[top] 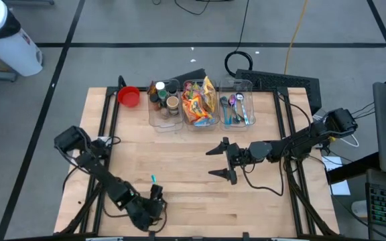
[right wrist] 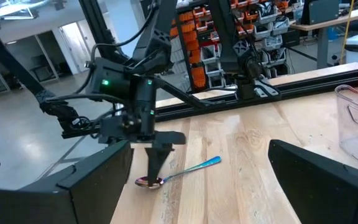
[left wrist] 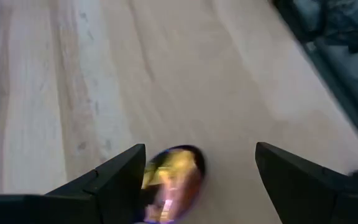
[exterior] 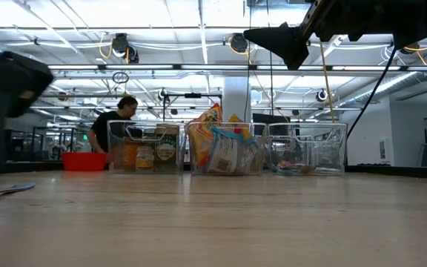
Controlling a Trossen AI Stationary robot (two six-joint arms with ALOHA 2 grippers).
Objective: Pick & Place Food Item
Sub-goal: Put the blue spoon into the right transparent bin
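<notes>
The wooden surface [top: 260, 201] carries all items; the middle bin [top: 200, 102] is taken as the landmark. This clear bin, at the far edge of the surface, is filled with bright snack packets [top: 201, 106]. A second clear bin [top: 164, 104] holding jars is set directly on its left-arm side; a third clear bin [top: 237, 102] holding utensils is set directly on its right-arm side. A red bowl [top: 129, 96] stands beyond the jar bin, farther from the landmark.

The right gripper [top: 222, 161] is held above the surface, in front of the landmark and toward the near side; its jaws are spread fully apart and hold nothing.

The left gripper [top: 154, 201] is lowered to the surface well in front of the landmark, near the front edge; its jaws are apart. An iridescent spoon [right wrist: 178, 172] lies flat on the surface there; its bowl [left wrist: 169, 180] is seen between the jaws, close against one finger [left wrist: 114, 180]; no clamping is visible; its blue handle [top: 153, 179] points back toward the landmark.
</notes>
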